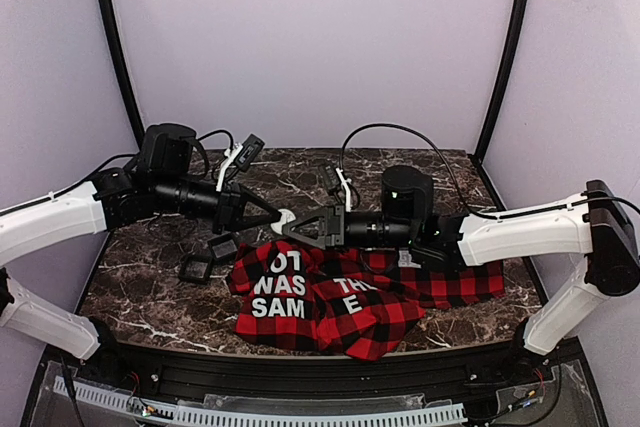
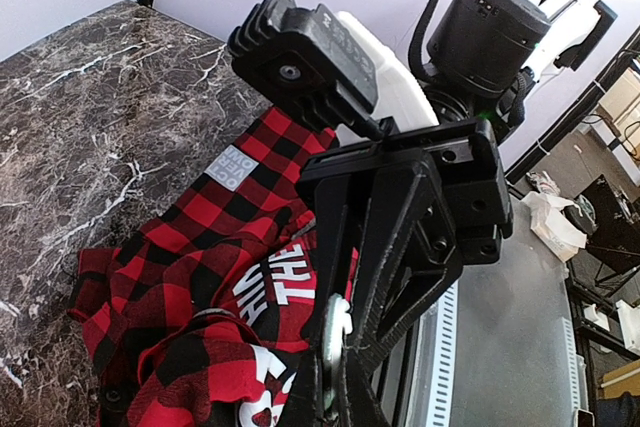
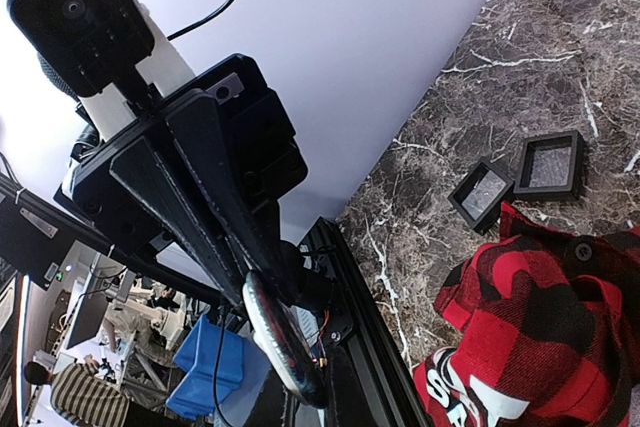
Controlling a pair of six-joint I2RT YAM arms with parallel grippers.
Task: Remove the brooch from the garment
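Note:
The brooch [image 1: 285, 217] is a small pale disc held in the air above the table, clear of the garment [image 1: 330, 292]. The garment is red-and-black plaid with white letters and lies crumpled at the front middle. My left gripper [image 1: 277, 215] reaches in from the left and my right gripper [image 1: 293, 224] from the right; their tips meet on the brooch, and both look shut on it. In the left wrist view the brooch [image 2: 345, 332] shows edge-on in my left gripper [image 2: 343, 362], above the garment [image 2: 200, 237]. In the right wrist view the brooch [image 3: 285, 342] sits at my right gripper [image 3: 292, 372].
Two small black square frames [image 1: 222, 246] [image 1: 195, 267] lie on the marble table [image 1: 150, 277] left of the garment; both also show in the right wrist view [image 3: 550, 164] [image 3: 480, 194]. A black rail [image 1: 300, 377] runs along the table's front edge.

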